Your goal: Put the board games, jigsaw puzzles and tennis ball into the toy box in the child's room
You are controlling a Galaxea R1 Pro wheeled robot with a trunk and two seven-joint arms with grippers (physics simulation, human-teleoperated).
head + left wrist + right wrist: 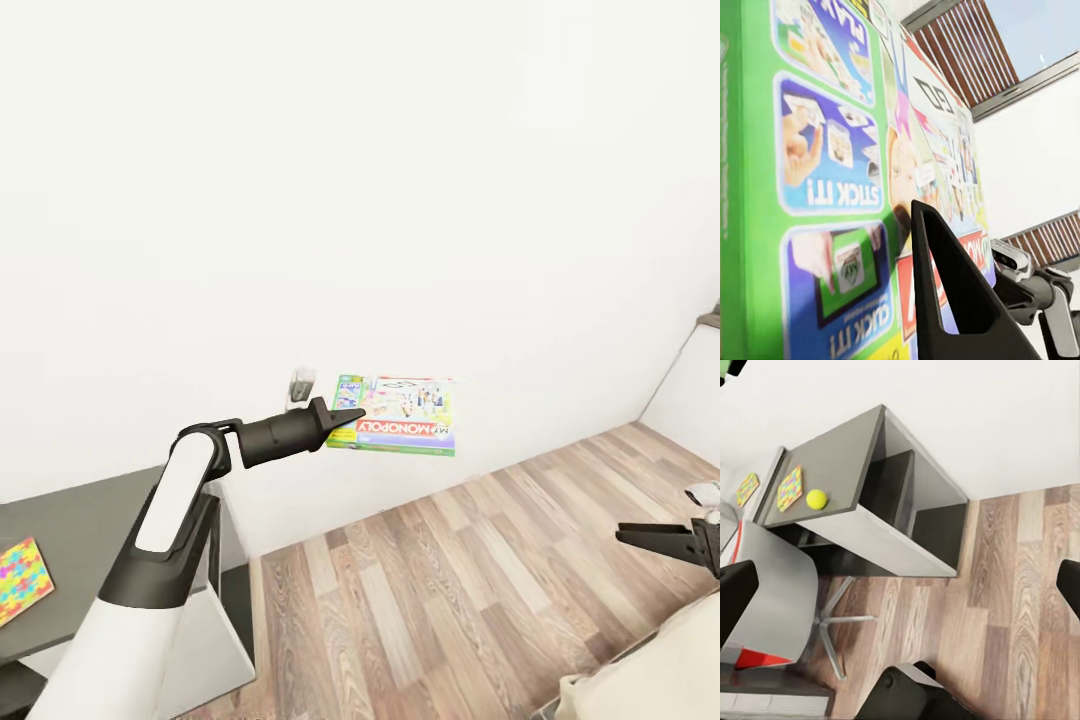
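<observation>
My left gripper (345, 418) is shut on the edge of the green-edged Monopoly board game (402, 415) and holds it flat in the air in front of the white wall. In the left wrist view the box (832, 172) lies against one dark finger (949, 292). My right gripper (655, 538) hangs open and holds nothing, low over the floor. The right wrist view looks at the dark grey side table (840, 465), which carries the tennis ball (816, 499) and one jigsaw puzzle (790, 487) (748, 489). One puzzle (22, 582) lies on the table (90, 530) beside my left arm. The toy box is out of view.
Wood-plank floor (450, 590) stretches between the table and the beige bed corner (640, 670). A grey swivel chair (772, 585) on a star base stands by the side table. The white wall is close behind the held box.
</observation>
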